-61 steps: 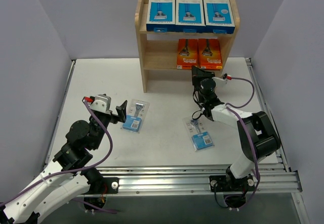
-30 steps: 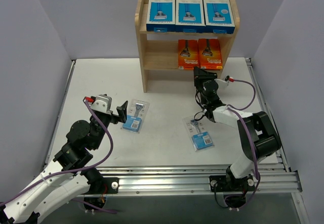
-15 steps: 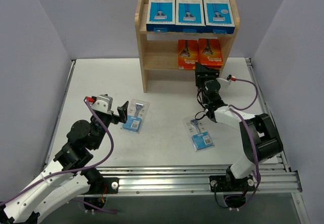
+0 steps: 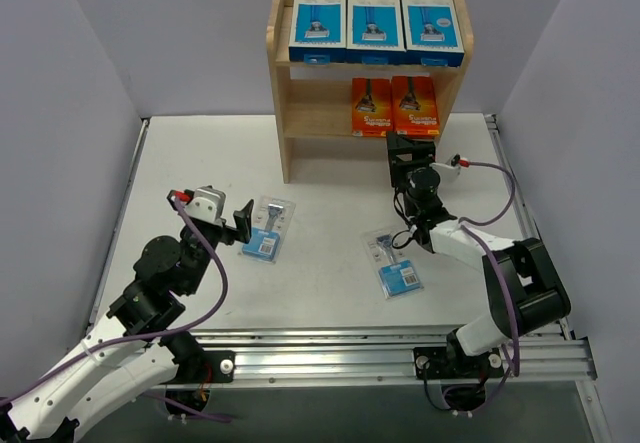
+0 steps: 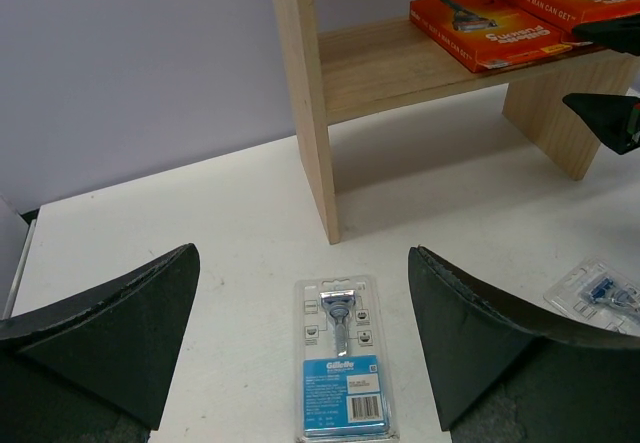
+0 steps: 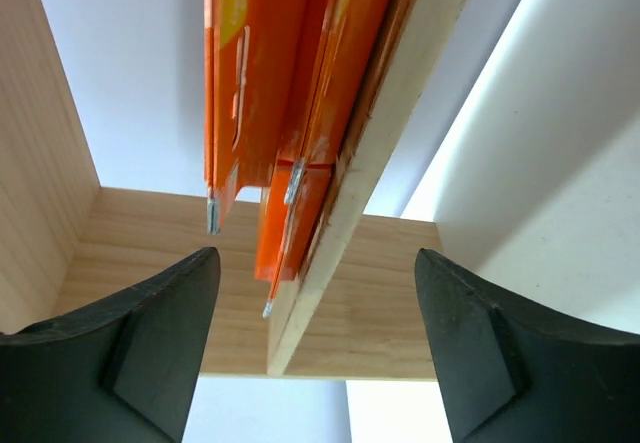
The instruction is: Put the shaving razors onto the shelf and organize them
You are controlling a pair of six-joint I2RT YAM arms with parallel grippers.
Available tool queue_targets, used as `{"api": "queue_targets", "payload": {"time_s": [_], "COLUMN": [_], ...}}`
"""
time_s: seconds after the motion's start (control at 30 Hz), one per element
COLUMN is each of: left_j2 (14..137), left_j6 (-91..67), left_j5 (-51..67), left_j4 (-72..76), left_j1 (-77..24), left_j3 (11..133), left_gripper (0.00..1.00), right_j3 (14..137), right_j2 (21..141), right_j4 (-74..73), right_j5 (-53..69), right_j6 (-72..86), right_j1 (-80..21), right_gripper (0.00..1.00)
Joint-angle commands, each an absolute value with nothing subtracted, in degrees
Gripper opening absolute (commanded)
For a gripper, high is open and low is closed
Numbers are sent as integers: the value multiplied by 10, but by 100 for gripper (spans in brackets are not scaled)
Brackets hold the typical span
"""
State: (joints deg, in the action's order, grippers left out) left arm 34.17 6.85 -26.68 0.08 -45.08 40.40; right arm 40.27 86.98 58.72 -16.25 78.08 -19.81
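The wooden shelf [image 4: 282, 113] carries three blue-and-white razor boxes [image 4: 374, 28] on its top tier and two orange razor boxes [image 4: 394, 106] on the middle tier. My right gripper [image 4: 405, 149] stands open just in front of the orange boxes [image 6: 290, 83], at the middle board's front edge [image 6: 400, 113], holding nothing [image 6: 315, 255]. Two blister-card razors lie on the table, one [image 4: 268, 228] on the left and one [image 4: 393, 262] near the right arm. My left gripper [image 4: 243, 221] is wide open, with the left card [image 5: 343, 358] ahead of its jaws [image 5: 302, 253].
The shelf's bottom tier [image 5: 430, 178] holds nothing that shows. White walls close in the table on the left, back and right. A metal rail [image 4: 400, 348] runs along the near edge by the arm bases. The right arm's cable [image 4: 495, 188] loops beside the shelf.
My right gripper's jaws have opened in front of the orange boxes, and that arm has drawn back a little from the shelf. The left arm and both blister cards have stayed put.
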Motion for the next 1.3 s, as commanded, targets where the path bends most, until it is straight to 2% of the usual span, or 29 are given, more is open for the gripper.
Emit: {"api": "queue_targets", "payload": {"time_s": [0.0, 0.17, 0.4, 0.5, 0.63, 0.67, 0.7, 0.73, 0.77, 0.87, 0.9, 0.97, 1.13, 1.27], "left_j2": [345, 351, 355, 366, 378, 375, 374, 368, 367, 364, 360, 358, 351, 352], "left_j6": [82, 87, 115, 119, 127, 130, 132, 134, 144, 160, 162, 170, 177, 169], "left_j5": [-272, -280, -304, -316, -311, -310, -303, -299, -298, -315, -322, -345, -367, -356], "left_j4": [6, 2, 28, 35, 41, 39, 35, 39, 43, 48, 51, 59, 69, 68], "left_j1": [-454, -454, -453, -453, -451, -451, -451, -450, -450, -450, -448, -448, -446, -446], "left_j3": [420, 423, 402, 399, 398, 402, 402, 400, 397, 395, 393, 388, 380, 379], "left_gripper": [94, 94, 94, 94, 94, 97, 78, 72, 70, 82, 90, 97, 94, 94], "right_j3": [391, 362, 345, 318, 259, 259, 271, 289, 340, 429, 435, 437, 433, 404], "right_j2": [824, 763, 675, 630, 592, 592, 597, 605, 634, 702, 715, 744, 757, 717], "right_j4": [601, 581, 441, 363, 368, 372, 372, 350, 326, 242, 240, 241, 120, 43], "right_j5": [-150, -124, -12, -31, -30, -27, -24, -19, -14, -13, -6, -5, -46, -105], "right_j6": [749, 718, 565, 512, 520, 519, 504, 493, 482, 420, 409, 401, 416, 467], "right_j1": [-194, -195, -206, -235, -273, -292, -297, -297, -297, -302, -308, -315, -329, -328], "right_gripper": [75, 80, 78, 77, 77, 77, 77, 78, 78, 78, 77, 77, 77, 82]}}
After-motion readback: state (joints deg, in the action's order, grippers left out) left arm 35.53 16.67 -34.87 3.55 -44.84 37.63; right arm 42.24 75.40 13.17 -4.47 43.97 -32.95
